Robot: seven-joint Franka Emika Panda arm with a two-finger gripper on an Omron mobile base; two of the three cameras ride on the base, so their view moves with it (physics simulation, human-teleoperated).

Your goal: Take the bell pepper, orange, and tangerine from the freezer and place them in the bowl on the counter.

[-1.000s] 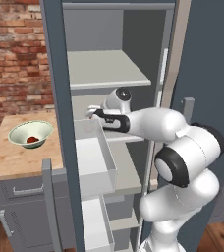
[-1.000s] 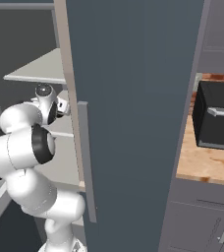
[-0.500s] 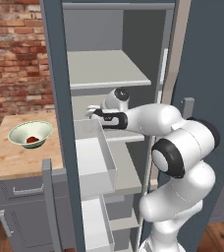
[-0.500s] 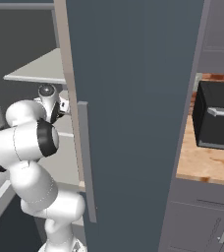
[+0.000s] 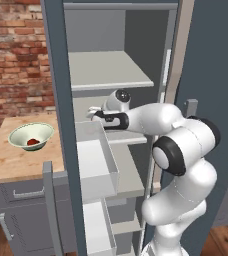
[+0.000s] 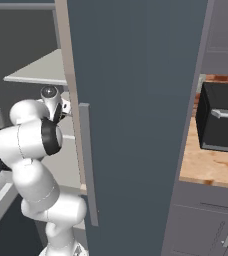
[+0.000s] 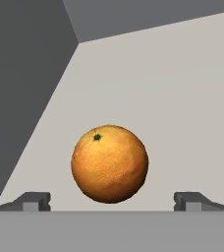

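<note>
Spread wide, the gripper (image 5: 92,112) reaches into the freezer (image 5: 61,65) at mid-shelf height in the left base view, holding nothing; the white arm bends from the lower right and stretches level toward the pale grey shelf, above a translucent white bin (image 5: 97,161) pulled outward. On the speckled wooden counter (image 5: 16,162) at left sits the shallow pale greenish bowl (image 5: 31,136) with the glossy red bell pepper (image 5: 33,142) inside. From the right base view, the arm folds to the left of the dark blue-grey freezer door (image 6: 136,115), its hand tucked by the shelf. Through the hand view, 2 dark fingertips (image 7: 33,201) stand far apart, flanking but not touching a round, dimpled orange fruit (image 7: 109,163) resting on the smooth grey shelf floor (image 7: 178,98).
</note>
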